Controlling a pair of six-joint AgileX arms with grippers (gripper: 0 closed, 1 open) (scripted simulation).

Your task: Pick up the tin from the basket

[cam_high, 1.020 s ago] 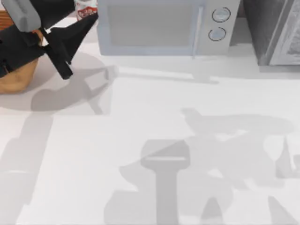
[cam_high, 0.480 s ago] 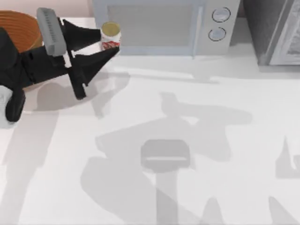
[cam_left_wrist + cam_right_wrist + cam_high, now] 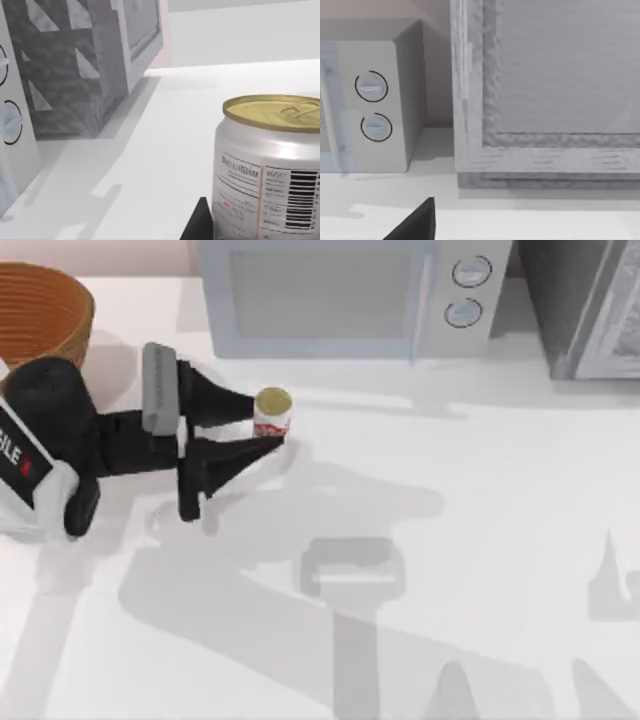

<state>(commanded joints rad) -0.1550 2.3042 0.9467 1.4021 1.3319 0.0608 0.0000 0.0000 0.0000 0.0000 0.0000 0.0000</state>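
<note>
At the near side, the table (image 3: 480, 570) carries only shadows of the arms. Farther in, at the left, my left arm reaches rightward across the table, and the left claw (image 3: 268, 426) grips the tin (image 3: 272, 412) between its two dark fingers (image 3: 235, 406), one on the far side of the can and one on the near side. The tin stands upright with its gold top showing, well to the right of the basket (image 3: 45, 310) and just in front of the microwave (image 3: 340, 295). In the left wrist view the tin (image 3: 267, 165) sits close to the camera, its barcode and pull tab plain, with a dark fingertip (image 3: 199, 222) beside its lower edge. Whether its base rests on the table or hangs just above it I cannot tell. Beyond, the basket sits at the far left corner, and nothing shows inside the part that is in view. I judge the task nearly done: the tin is out of the basket and held, and what is left is only keeping it secure or lifting it clear. The right wrist view looks toward the microwave's dials (image 3: 372, 86) and a grey cabinet (image 3: 550, 90), with a dark tip of the right claw (image 3: 417, 222) at its edge; whether that claw is open or closed I cannot tell.
</note>
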